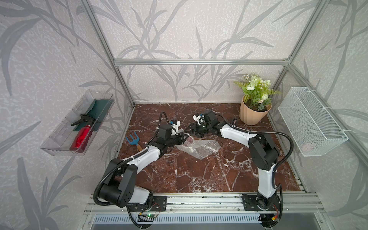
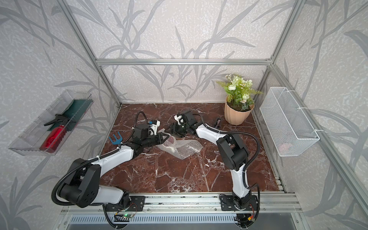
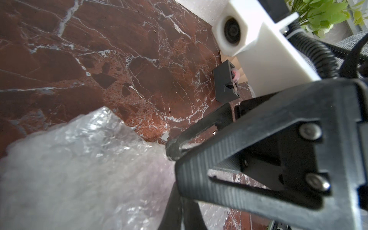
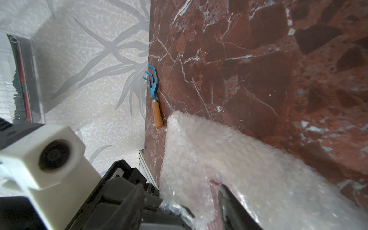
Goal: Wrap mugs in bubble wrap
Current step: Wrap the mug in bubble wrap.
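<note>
The bubble wrap [image 1: 201,148] [image 2: 183,148] lies crumpled mid-table. The mug [image 1: 190,140] rests under its left end, and only its red inside shows through the plastic. My left gripper [image 1: 186,136] [image 3: 180,211] is shut on a bunched edge of the wrap [image 3: 69,169] at the mug's left. My right gripper [image 1: 192,135] reaches in from the right, directly facing the left one. It is open, and one finger [image 4: 231,203] rests on the wrap [image 4: 249,159] next to the mug's red rim [image 4: 215,181]. Its other finger shows too.
A peach plant pot [image 1: 253,113] stands at the back right, with a small black part [image 1: 234,121] beside it. A blue hand rake [image 1: 133,139] lies by the left wall. A wire basket [image 1: 312,121] and a clear tray [image 1: 79,127] hang on the side walls.
</note>
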You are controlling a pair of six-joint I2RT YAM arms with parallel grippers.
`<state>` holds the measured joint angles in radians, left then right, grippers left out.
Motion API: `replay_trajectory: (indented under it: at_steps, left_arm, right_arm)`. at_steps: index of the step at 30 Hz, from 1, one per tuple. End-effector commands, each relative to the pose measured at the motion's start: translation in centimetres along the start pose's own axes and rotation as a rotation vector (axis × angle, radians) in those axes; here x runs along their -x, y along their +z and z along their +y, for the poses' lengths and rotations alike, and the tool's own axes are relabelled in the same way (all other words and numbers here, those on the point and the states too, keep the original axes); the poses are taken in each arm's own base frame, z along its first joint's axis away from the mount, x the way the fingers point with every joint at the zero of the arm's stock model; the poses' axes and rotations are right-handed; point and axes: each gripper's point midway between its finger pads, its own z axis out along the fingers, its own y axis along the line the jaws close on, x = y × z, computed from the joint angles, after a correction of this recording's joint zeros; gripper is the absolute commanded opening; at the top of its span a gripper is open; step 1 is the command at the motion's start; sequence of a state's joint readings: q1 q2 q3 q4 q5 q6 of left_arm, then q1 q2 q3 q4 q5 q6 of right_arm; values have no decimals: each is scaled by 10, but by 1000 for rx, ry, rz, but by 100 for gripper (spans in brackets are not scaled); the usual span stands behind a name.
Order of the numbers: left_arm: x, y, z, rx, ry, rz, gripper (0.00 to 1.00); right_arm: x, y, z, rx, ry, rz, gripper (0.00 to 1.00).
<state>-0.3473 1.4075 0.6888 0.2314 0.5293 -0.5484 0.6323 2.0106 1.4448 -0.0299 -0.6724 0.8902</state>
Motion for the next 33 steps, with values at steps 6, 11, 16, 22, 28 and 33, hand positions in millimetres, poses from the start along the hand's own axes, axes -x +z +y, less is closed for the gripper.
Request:
replay_trajectory:
  at_steps: [6, 11, 16, 22, 28, 33]
  left_arm:
    - [-4, -5, -4, 39, 78, 0, 0]
    - [-4, -6, -1, 62, 88, -3, 0]
    - [-5, -4, 1, 69, 93, 6, 0]
    - [3, -15, -1, 105, 98, -24, 7]
    - [23, -44, -15, 131, 110, -112, 49]
    - [27, -62, -2, 235, 104, -147, 64]
  right_arm:
    - [-18, 8, -7, -28, 19, 44, 50]
    - [-27, 9, -15, -37, 37, 48, 40]
    - [-26, 12, -16, -43, 37, 48, 18]
    - [-26, 14, -23, -72, 35, 46, 0]
    - [-31, 13, -35, -116, 27, 48, 0]
    - [-32, 13, -42, -137, 19, 47, 0]
